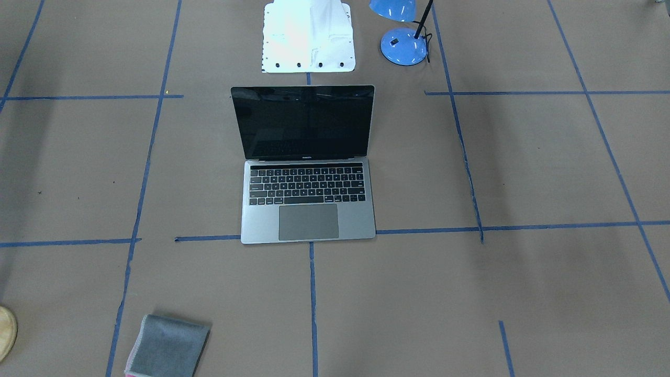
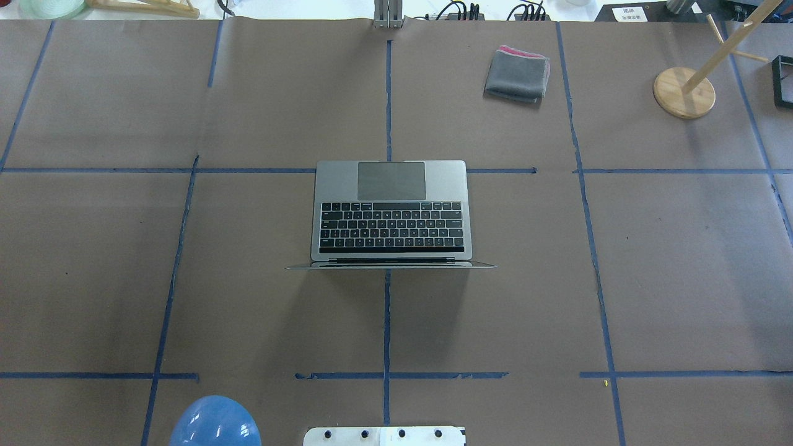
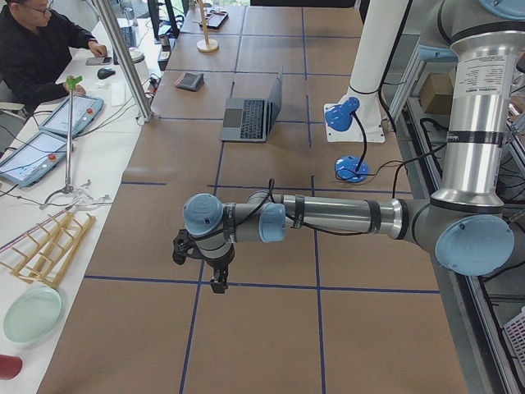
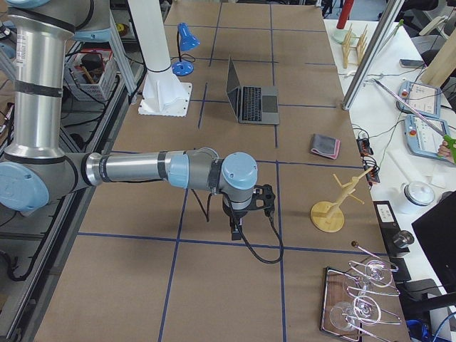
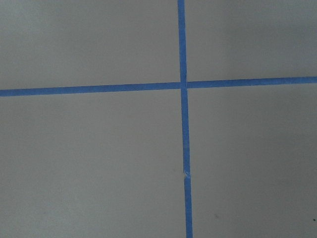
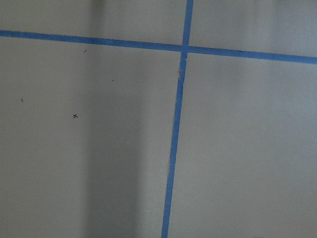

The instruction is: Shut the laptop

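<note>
the slim grey metal laptop with black keys point(image 1: 309, 199) stands open at the middle of the brown paper-covered table point(image 1: 549, 173), across the blue tape line point(image 1: 312, 293) that runs down the table's centre. its black glossy screen is raised, tilted a little back and dark. the hinge side faces the robot's white base plate point(image 1: 309, 36), and the trackpad edge lies over a crosswise strip of tape on the operators' side. from overhead the laptop point(image 2: 390, 217) shows its lid nearly edge-on as a thin line.

both arms reach out low over the table's ends, well apart from the laptop. the left gripper point(image 3: 201, 263) hangs above bare paper near a crossing of tape, and its wrist camera shows only that crossing. the right gripper point(image 4: 242, 214) hangs over the other end, its wrist camera also showing only paper and tape. each appears in a side view only, so i cannot tell whether their fingers are apart or together. neither touches anything.

a small grey folded cloth with a pink edge point(image 2: 517, 74) lies on the operators' side, to the robot's right. a blue desk lamp point(image 1: 403, 44) stands beside the base plate on the robot's left. a wooden stand on a round base point(image 2: 681, 93) is farther right
</note>
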Available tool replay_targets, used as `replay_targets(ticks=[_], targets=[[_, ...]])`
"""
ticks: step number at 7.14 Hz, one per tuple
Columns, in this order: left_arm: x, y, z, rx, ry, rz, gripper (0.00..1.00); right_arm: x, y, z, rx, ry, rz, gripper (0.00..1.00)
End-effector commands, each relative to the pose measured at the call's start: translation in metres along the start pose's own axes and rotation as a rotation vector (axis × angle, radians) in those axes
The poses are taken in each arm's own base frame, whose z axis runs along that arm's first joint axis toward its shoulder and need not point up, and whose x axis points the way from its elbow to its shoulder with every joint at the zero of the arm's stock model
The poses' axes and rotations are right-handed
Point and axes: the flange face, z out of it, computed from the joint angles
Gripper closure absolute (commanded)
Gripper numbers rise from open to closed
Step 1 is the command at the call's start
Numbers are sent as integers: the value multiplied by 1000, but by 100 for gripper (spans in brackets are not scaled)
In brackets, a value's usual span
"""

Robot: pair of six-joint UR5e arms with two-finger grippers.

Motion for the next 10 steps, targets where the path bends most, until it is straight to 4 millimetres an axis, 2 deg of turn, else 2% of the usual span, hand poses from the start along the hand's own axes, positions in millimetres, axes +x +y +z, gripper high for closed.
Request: replay_targets(ticks=[1, 10], targets=[[-1, 1, 1, -3, 1, -1, 0, 1, 0, 1, -1, 0, 1, 0], [2, -1, -1, 2, 1, 3, 0, -3, -3, -2, 12, -3, -11, 0]])
